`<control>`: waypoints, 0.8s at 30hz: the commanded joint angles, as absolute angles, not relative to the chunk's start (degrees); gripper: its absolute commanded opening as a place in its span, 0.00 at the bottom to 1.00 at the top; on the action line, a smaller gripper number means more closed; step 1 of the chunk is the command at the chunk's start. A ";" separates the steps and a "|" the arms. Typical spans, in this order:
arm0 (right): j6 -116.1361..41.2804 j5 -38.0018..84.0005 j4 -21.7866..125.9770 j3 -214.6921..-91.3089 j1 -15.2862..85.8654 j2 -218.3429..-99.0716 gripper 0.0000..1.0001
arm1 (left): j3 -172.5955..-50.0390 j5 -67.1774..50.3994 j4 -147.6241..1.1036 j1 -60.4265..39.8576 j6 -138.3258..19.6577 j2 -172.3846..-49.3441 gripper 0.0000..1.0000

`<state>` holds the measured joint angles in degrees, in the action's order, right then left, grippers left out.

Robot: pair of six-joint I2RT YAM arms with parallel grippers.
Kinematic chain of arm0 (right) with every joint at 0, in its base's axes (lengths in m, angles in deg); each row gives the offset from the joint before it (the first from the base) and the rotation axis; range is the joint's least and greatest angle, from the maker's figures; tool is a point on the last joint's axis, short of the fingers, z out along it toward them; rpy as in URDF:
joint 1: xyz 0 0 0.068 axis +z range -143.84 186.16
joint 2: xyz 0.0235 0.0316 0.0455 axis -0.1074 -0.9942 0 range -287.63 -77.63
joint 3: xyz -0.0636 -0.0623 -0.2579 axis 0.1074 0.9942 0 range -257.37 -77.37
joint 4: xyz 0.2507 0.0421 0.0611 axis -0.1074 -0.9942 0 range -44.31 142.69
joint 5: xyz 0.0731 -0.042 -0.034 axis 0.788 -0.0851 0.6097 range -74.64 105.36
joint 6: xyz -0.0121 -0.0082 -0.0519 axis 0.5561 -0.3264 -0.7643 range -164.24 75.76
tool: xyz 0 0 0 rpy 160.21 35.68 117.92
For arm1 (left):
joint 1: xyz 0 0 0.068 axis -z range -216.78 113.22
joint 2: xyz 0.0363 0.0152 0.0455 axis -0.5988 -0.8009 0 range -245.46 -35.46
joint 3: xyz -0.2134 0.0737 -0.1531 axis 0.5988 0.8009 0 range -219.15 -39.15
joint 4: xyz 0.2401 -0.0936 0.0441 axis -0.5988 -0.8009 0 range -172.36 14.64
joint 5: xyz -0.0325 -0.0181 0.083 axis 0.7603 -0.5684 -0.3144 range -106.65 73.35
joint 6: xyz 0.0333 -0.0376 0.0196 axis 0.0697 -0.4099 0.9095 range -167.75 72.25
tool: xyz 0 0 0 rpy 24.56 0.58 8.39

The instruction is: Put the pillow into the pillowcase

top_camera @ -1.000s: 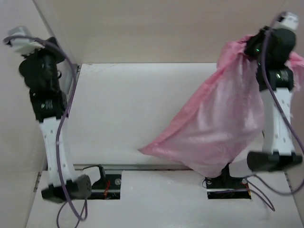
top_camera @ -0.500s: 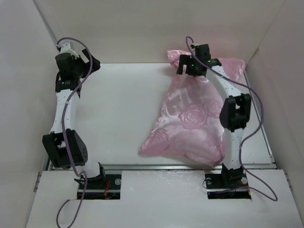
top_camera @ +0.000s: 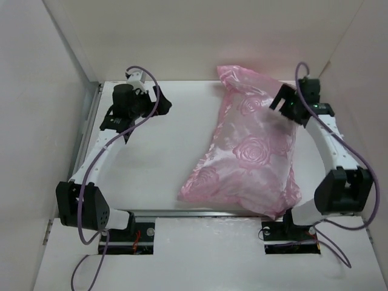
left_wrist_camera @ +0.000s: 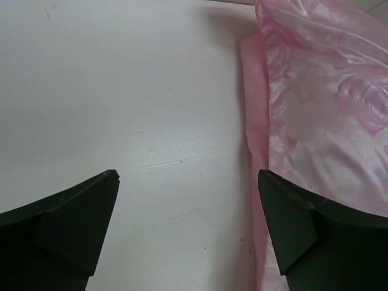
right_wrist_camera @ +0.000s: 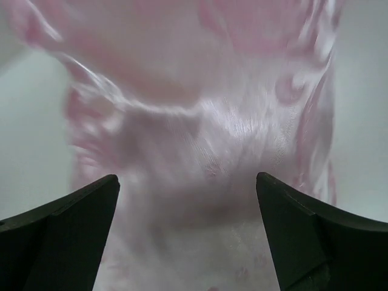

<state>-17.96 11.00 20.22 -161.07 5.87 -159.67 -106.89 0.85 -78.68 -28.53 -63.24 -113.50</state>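
Observation:
The pink satin pillowcase (top_camera: pixel 251 151) with its rose pattern lies plump on the white table (top_camera: pixel 163 157), running from the back wall to the near edge. No white pillow shows; it is hidden. My left gripper (top_camera: pixel 161 103) hangs open over bare table, left of the pillowcase. In the left wrist view the left gripper (left_wrist_camera: pixel 188 182) has only table between its fingers, and the pillowcase (left_wrist_camera: pixel 327 109) edge lies by the right finger. My right gripper (top_camera: pixel 277 98) stands open above the pillowcase's far right part. In the right wrist view the right gripper (right_wrist_camera: pixel 188 182) holds nothing, with the pillowcase (right_wrist_camera: pixel 206 139) blurred beneath.
Pale walls close in the table at the left (top_camera: pixel 36 121), back (top_camera: pixel 200 36) and right (top_camera: pixel 364 73). A metal rail (top_camera: pixel 200 213) runs along the near edge. The arm bases (top_camera: pixel 130 233) sit on the shelf in front of it.
The right gripper held the pillowcase up high, then lowered it onto the table and let go. Both grippers opened. The left arm swung down towards the table's middle.

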 commanded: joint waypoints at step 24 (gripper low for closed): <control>-10.22 31.71 34.77 -175.80 35.88 -180.91 1.00 | -107.97 -16.64 -82.31 -24.83 -65.24 -100.15 1.00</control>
<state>-9.48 33.36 34.98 -171.58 39.64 -185.00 -106.15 -11.57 -82.83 -24.90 -64.73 -103.51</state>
